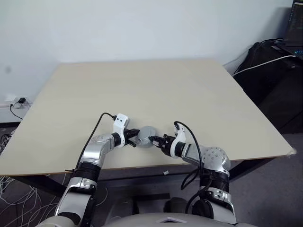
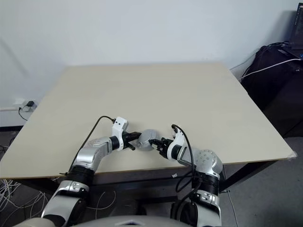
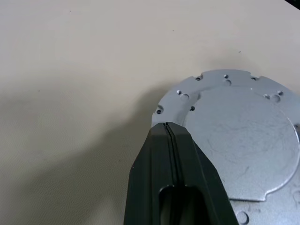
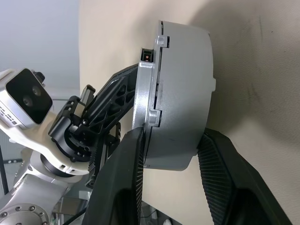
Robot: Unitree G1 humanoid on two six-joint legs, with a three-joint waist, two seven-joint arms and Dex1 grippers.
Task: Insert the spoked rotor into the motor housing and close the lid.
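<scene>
The motor housing (image 1: pixel 147 136) is a grey round puck, lying tilted near the table's front edge between my two grippers. A flat grey plate (image 3: pixel 243 140) with small holes near its rim covers the face turned up; I cannot tell whether it is the lid. My left gripper (image 3: pixel 167 125) is shut, its tips lying against that plate's rim. My right gripper (image 4: pixel 172 133) straddles the puck's thickness, one finger on the plate's flange and the other on the back face. The spoked rotor is hidden.
The pale wooden table (image 1: pixel 156 90) stretches away beyond the grippers, and its front edge (image 1: pixel 142 168) is just below them. Black bags and cables (image 1: pixel 270 61) stand off the table's right side. A wall socket with a plug (image 1: pixel 19 101) is at the left.
</scene>
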